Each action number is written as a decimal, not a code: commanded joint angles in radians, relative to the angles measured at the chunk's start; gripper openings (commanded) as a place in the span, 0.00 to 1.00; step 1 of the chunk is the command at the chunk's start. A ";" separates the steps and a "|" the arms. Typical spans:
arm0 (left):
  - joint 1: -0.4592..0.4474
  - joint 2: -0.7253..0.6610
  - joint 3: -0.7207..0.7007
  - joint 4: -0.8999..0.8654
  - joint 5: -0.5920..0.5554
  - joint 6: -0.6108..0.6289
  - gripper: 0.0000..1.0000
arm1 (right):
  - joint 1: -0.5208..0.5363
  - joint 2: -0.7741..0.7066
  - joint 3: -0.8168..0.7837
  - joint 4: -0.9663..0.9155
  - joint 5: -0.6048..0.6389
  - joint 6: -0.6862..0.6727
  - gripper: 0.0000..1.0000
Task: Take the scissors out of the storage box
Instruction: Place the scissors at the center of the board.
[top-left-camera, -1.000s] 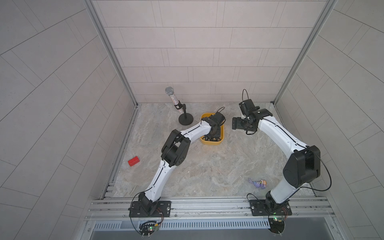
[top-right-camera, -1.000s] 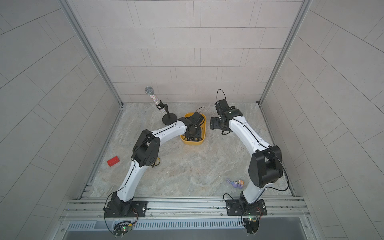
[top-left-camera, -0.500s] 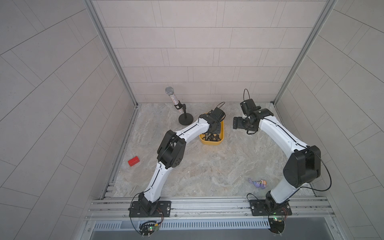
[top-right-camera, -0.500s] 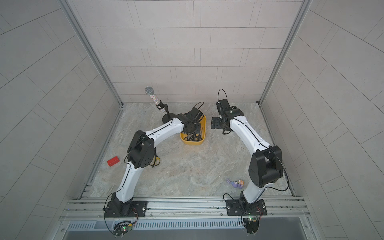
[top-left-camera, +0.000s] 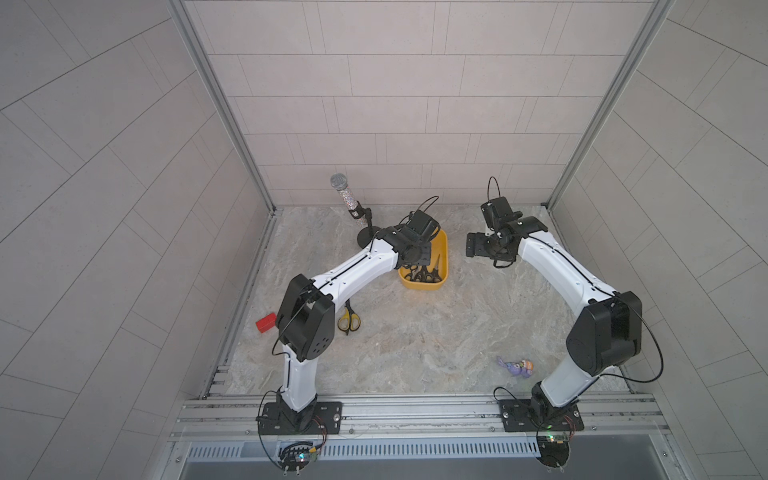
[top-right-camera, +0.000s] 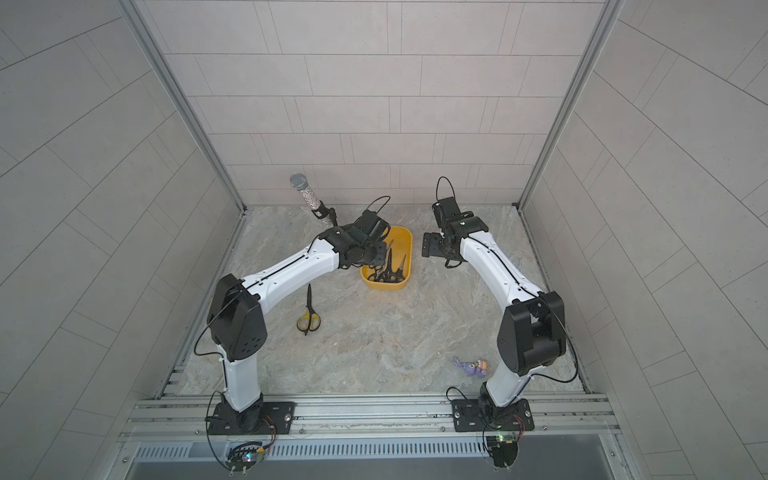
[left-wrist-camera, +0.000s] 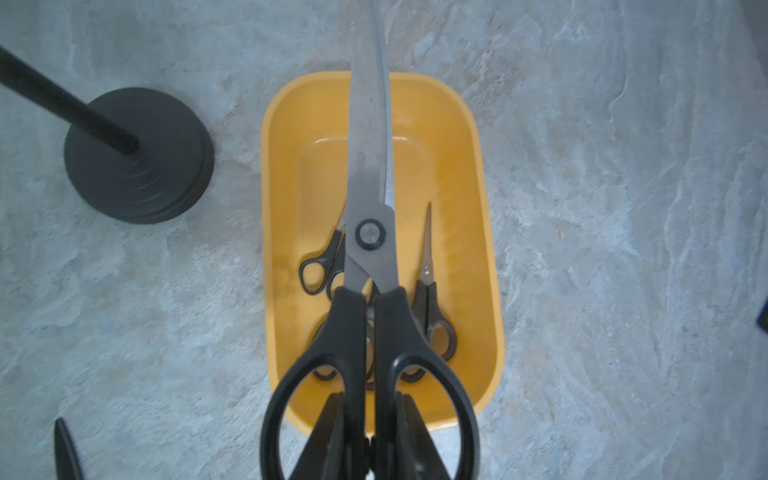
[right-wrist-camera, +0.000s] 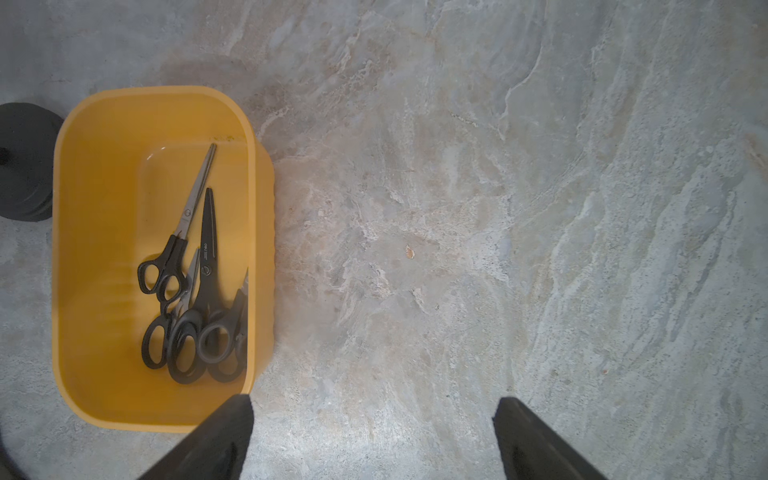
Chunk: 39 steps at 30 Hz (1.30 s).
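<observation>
Where the left claw (left-wrist-camera: 370, 428) closes on them, the large black-handled scissors (left-wrist-camera: 371, 232) are pinched by the inner bars of their two handle loops. One claw finger (left-wrist-camera: 332, 419) presses each side, and the grey blades are shut, pointing straight away from the claw. This pair hangs above the storage box (left-wrist-camera: 465, 249), running along its length, with the blade tips past the far rim in the left wrist view. Beneath it, the other black-handled scissors (right-wrist-camera: 195, 299) lie on the box floor. They are bunched at one end with their handles overlapping; one slim pair lies against a long wall.

In both top views the box (top-left-camera: 443, 253) sits on the desk (top-left-camera: 415, 332) near the back wall, and the left claw is over the side of the box nearer the left arm. The right claw (right-wrist-camera: 372, 415) hovers over bare desk just beside the box's other long side, its jaws spread wide with nothing between them.

The yellow-handled scissors (top-right-camera: 308, 313) lie flat on the desk beside the left arm's elbow, well apart from the box. A microphone on a round-based stand (top-left-camera: 345, 193) stands just to the left of the box. A red block (top-left-camera: 266, 322) lies at the desk's left edge, and a small purple toy (top-left-camera: 517, 368) lies near the right arm's base.
</observation>
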 joint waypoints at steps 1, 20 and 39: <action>-0.012 -0.093 -0.089 -0.011 -0.055 -0.022 0.00 | -0.002 0.005 0.018 0.002 -0.004 0.015 0.95; -0.022 -0.386 -0.561 0.068 -0.150 -0.083 0.00 | 0.046 0.043 0.043 0.007 -0.016 0.024 0.94; -0.023 -0.355 -0.751 0.136 0.007 -0.179 0.00 | 0.099 0.070 0.072 -0.006 -0.007 0.030 0.94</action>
